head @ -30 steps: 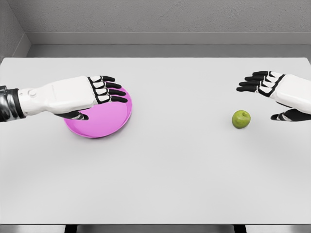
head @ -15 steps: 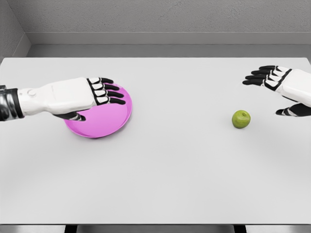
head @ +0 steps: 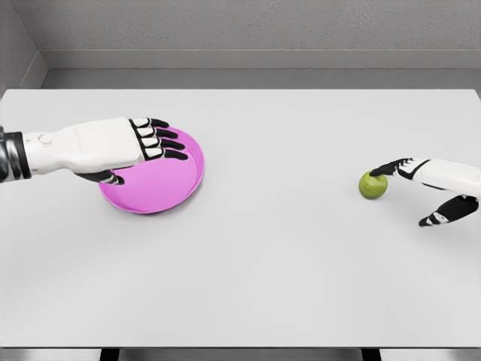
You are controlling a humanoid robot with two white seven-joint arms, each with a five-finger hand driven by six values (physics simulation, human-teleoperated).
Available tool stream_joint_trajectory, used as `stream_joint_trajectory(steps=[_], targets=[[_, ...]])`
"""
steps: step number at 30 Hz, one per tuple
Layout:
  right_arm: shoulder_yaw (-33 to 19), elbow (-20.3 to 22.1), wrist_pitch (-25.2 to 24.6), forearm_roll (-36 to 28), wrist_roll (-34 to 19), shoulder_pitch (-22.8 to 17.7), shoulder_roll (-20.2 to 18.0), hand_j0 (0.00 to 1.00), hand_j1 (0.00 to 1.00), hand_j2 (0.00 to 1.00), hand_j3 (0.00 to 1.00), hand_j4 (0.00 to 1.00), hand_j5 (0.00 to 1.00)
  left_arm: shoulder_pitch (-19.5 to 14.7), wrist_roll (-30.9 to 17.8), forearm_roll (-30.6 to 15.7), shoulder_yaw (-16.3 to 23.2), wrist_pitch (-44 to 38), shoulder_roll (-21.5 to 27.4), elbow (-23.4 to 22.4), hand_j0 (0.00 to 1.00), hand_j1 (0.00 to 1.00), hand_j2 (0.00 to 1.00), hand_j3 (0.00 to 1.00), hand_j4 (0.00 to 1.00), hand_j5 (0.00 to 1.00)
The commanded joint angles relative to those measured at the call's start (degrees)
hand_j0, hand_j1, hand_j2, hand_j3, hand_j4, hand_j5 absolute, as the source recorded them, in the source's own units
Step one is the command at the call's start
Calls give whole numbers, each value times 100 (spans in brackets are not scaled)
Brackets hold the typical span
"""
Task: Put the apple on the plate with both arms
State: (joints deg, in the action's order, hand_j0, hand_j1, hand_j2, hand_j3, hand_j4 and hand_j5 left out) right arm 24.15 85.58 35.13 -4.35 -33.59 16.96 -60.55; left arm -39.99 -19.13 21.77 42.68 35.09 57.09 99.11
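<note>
White table [head: 248, 256] before grey wall, left hand [head: 146, 139] with fingers spread over pink plate [head: 169, 180], green apple [head: 373, 185] far right on table, right hand [head: 432, 180] open, fingertips [head: 378, 171] touching apple top

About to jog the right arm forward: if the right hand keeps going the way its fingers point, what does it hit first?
The apple. The right hand points toward the picture's left with its fingertips already at the apple's top, seemingly touching; exact contact is hard to judge from this view.
</note>
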Motion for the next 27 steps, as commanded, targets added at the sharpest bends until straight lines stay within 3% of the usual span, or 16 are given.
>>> stream_joint_trajectory(steps=[1,11,14,19,27], targets=[[55,-15,-13,-206,-141,9,167,100,100,100,100,100,100,-9,-3,-33,-15,-9,4,3,100,100,100,100,100,100],[55,-146,-13,-655,-141,413,544,100,100,100,100,100,100,0,-3,-33,-15,-9,-5,3,100,100,100,100,100,100],[73,-630,-13,-567,-141,484,755,100,100,100,100,100,100,0,-3,-33,-15,-9,-5,3,100,100,100,100,100,100],[143,-753,-13,-515,-141,492,799,100,100,100,100,100,100,0,-3,-33,-15,-9,-5,3,100,100,100,100,100,100],[301,-1228,-13,4,-141,712,1239,100,100,100,100,100,100,0,-3,-33,-15,-9,-5,3,100,100,100,100,100,100]])
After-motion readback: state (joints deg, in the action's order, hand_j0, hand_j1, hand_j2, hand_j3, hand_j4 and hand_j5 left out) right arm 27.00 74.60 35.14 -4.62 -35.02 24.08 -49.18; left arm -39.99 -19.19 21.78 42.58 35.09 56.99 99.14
